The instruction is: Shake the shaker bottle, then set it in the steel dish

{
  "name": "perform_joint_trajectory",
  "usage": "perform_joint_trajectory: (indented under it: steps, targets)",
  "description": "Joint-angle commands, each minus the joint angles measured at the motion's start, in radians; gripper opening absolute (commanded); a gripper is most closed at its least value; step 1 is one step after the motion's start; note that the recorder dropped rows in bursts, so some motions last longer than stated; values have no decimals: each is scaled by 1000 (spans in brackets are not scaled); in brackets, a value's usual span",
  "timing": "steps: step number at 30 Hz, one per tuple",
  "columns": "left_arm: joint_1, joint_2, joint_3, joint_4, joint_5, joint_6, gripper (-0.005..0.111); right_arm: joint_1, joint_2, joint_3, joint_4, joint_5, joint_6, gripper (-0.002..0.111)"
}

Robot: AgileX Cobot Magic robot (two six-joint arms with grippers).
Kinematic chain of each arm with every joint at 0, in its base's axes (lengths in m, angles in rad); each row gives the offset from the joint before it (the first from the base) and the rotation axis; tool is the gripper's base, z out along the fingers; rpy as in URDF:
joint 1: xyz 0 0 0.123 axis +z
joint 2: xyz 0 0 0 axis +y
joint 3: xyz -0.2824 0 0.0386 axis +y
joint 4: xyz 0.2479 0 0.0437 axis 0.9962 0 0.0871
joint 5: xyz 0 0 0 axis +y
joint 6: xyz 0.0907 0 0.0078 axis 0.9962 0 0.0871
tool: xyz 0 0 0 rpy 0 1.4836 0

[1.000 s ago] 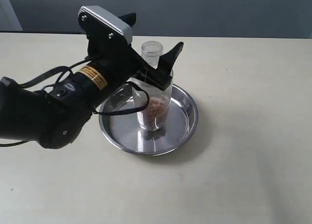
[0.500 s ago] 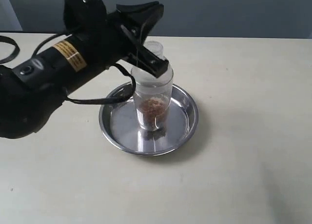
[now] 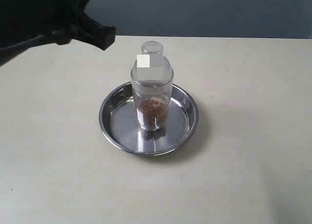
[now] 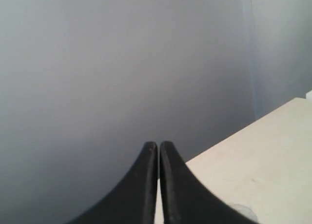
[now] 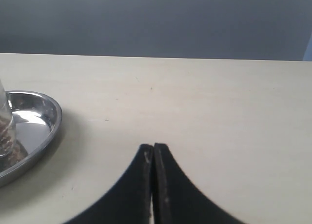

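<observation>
shaker bottle (image 3: 152, 87) stands upright in the steel dish (image 3: 187, 124), about the middle of its flat bottom, nothing touching it — small round cap (image 3: 151, 49) on top, brown granules (image 3: 152, 107) sitting in the lower part. dish rests flat on the pale table (image 3: 253, 151). left arm (image 3: 44, 19) is a dark mass in the upper left corner of the exterior view, well apart from the bottle. left gripper (image 4: 158, 145) in its wrist view: the two black fingers pressed together tip to tip, holding nothing, aimed at a grey wall (image 4: 97, 63) with a strip of table beside them. right gripper (image 5: 153, 147) likewise closed, fingers side by side with only a hairline seam between, empty, low over bare table — the dish rim and a sliver of the bottle show at the edge of that view, well apart from the fingertips
</observation>
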Motion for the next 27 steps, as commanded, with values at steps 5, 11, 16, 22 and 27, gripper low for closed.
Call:
perform_joint_trajectory:
  steps: [5,11,16,22,27]
  targets:
    - [0,-127,-2,-368,163,268,3,4,-4,1,-1,-12,-2,-1]
    - [0,-202,50,-412,133,270,3,4,-4,1,-1,-12,-2,-1]
    - [0,-339,204,-169,93,158,3,4,-4,1,-1,-12,-2,-1]
    - [5,-525,359,60,-8,-52,3,4,-4,1,-1,-12,-2,-1]
    - [111,-637,467,96,20,-119,5,4,-4,1,-1,-12,-2,-1]
